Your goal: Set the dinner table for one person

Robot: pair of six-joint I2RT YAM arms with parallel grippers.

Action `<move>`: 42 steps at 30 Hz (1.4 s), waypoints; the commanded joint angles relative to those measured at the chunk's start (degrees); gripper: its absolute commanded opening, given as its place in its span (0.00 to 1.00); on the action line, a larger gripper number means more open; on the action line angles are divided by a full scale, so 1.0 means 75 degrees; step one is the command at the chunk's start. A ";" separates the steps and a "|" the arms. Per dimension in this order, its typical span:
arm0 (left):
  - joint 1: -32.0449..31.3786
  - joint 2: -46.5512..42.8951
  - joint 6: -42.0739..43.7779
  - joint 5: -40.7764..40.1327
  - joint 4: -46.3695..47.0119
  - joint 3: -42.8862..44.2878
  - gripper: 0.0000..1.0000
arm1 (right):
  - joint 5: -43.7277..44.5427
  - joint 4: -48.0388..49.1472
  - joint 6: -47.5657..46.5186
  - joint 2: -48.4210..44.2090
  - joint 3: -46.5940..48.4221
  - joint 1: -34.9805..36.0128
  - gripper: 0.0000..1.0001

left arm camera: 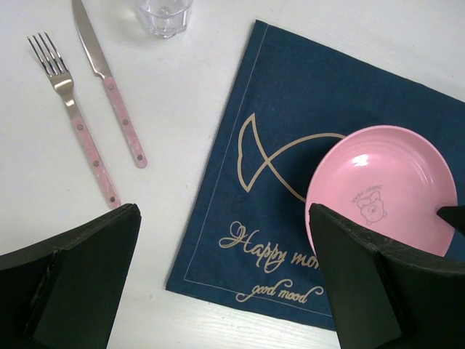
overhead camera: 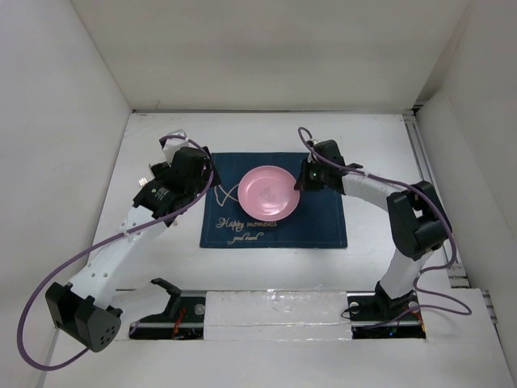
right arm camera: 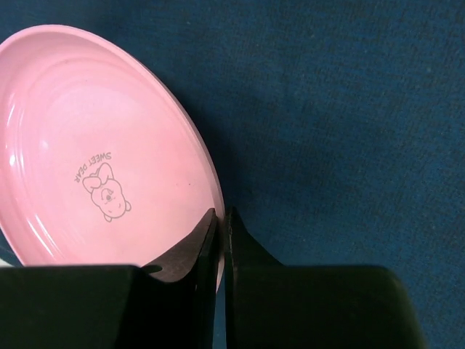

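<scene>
A pink plate [overhead camera: 271,192] with a bear drawing lies on a navy placemat [overhead camera: 275,230] on the white dinner table [overhead camera: 380,137]. My right gripper [overhead camera: 300,179] is shut on the plate's right rim; in the right wrist view the rim of the plate [right arm camera: 94,145] runs between the closed fingers of the gripper [right arm camera: 221,214]. My left gripper [left arm camera: 225,291] is open and empty above the placemat's [left arm camera: 290,94] front left corner, and the plate [left arm camera: 385,182] lies to its right. A pink-handled fork [left arm camera: 73,120] and knife [left arm camera: 109,87] lie on the table left of the placemat.
A clear glass [left arm camera: 163,14] stands beyond the knife, at the top edge of the left wrist view. White walls enclose the table on the left, back and right. The left arm hides the cutlery and the glass in the top view.
</scene>
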 commanded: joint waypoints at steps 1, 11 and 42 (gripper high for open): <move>-0.0002 -0.0168 -0.0031 -0.0197 -0.0016 -0.0001 1.00 | 0.0293 0.0652 0.0120 0.0025 -0.0064 0.0092 0.00; -0.0002 -0.0168 0.0040 -0.0127 -0.0016 -0.0001 1.00 | 0.0388 0.0652 0.0050 0.0400 0.0029 0.0021 0.00; 0.3876 0.4912 -0.2127 0.2159 -0.0097 0.3592 1.00 | 0.1104 -0.0684 -0.1145 -0.1860 0.0673 0.0806 0.76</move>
